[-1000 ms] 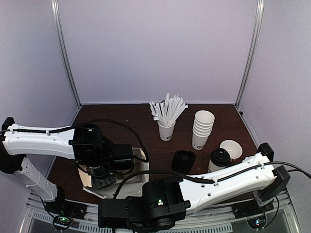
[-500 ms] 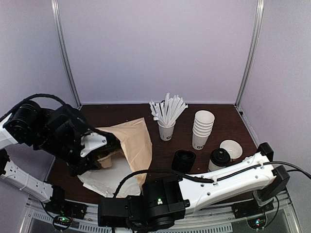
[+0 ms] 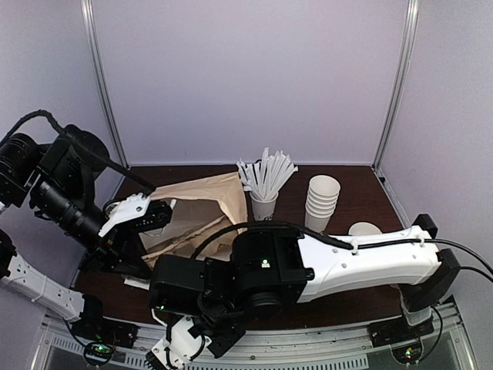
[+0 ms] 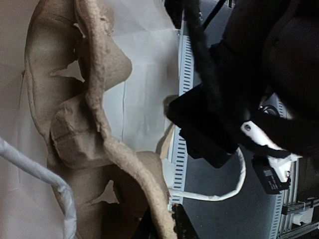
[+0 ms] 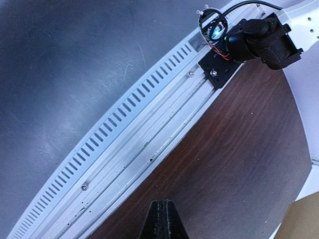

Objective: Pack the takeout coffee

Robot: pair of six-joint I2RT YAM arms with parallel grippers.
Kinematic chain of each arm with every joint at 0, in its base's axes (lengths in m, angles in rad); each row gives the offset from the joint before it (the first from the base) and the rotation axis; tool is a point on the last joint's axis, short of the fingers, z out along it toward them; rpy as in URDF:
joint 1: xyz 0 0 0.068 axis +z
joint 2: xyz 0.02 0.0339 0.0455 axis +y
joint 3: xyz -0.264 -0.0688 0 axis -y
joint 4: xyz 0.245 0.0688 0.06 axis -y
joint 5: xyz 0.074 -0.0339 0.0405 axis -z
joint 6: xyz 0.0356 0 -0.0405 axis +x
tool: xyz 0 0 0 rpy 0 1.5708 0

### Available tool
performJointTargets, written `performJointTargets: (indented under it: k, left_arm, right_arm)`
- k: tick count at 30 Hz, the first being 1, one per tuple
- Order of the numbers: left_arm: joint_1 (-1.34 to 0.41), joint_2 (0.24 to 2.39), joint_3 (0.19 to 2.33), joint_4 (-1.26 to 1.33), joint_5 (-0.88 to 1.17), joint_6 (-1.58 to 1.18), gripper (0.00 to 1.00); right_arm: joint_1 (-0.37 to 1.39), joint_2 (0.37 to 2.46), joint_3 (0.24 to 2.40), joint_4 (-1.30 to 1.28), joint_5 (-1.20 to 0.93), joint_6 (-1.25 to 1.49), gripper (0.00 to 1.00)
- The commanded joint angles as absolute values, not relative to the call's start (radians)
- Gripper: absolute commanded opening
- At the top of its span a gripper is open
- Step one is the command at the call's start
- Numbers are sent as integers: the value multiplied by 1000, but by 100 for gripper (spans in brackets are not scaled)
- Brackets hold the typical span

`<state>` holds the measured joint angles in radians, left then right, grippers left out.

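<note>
Right end effector [image 5: 162, 209]: at the bottom edge of the wrist view, fingers pressed together into one dark wedge with nothing between them. It hangs over the slotted metal rail [image 5: 134, 134] at the near edge of the tabletop [image 3: 362, 185].

Right arm [image 3: 347, 266]: lies across the lower middle of the overhead view, from lower right to lower left. Its bulk hides much of the near tabletop.

Coffee cup with the black lid: not seen in any view, so its place cannot be told.

Left end effector [image 4: 163, 224]: pinching the rim of the brown cup carrier [image 3: 202, 210]. A dark finger shows on each side of the crumpled edge at the bottom of the wrist view.

Bag: held up off the tabletop at centre left, sloping, with its far corner near the cup of sticks [image 3: 263, 206]. White paper [image 4: 134, 94] lies under it.

Behind the right arm at right: part of a white cup rim [image 3: 363, 228].

Far centre: the cup of sticks stands upright, its white sticks fanned out. The stack of white cups [image 3: 321, 202] stands to its right, apart from it.
</note>
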<state>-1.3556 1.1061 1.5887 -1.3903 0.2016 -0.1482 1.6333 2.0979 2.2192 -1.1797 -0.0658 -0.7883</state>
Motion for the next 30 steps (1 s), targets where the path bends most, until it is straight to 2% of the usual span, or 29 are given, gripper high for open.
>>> performJointTargets:
  k: [1, 7, 13, 18, 25, 30]
  left_arm:
    - [-1358, 1152, 1726, -1456, 293, -92, 10]
    - [-1356, 1131, 1851, -1440, 270, -78, 9]
    - [-1358, 1162, 2002, -1505, 370, -120, 8]
    - [-1358, 1144, 2036, -1525, 364, -173, 7]
    - [-1357, 1141, 2030, -1560, -1, -191, 3]
    - [-1357, 1155, 2036, -1567, -96, -149, 3]
  right_arm:
    - [1607, 2064, 2242, -1265, -196, -760, 0]
    - [1602, 2055, 2258, -1319, -283, -789, 1]
    - [1559, 2025, 2278, -1344, -381, -773, 1]
    - [1554, 2026, 2287, -1345, -400, -771, 1]
    - [1551, 2050, 2344, -1305, -352, -766, 1]
    - [1537, 2100, 2463, -1278, -298, -803, 1]
